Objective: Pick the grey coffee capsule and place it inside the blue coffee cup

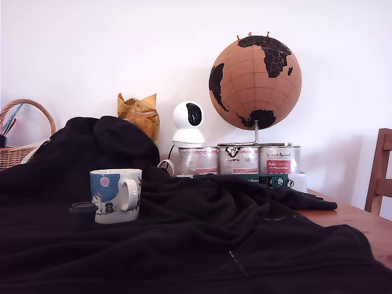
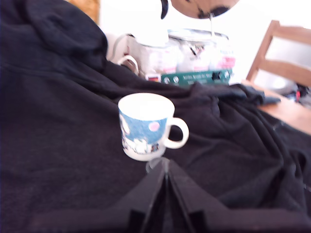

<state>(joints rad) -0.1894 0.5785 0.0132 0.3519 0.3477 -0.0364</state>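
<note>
**Approach to the capsule, before the grasp**

Grey coffee capsule (image 1: 83,209) on black blanket (image 1: 233,245), touching blue coffee cup (image 1: 116,195) on the side away from its handle. End effector (image 2: 165,167) still well away from capsule, fingers pressed together, holding nothing. Next: opening, straddling capsule rim, closing, lifting over cup.

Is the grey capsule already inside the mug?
No, the grey coffee capsule sits on the black cloth beside the blue coffee cup, on the exterior view's left.
</note>
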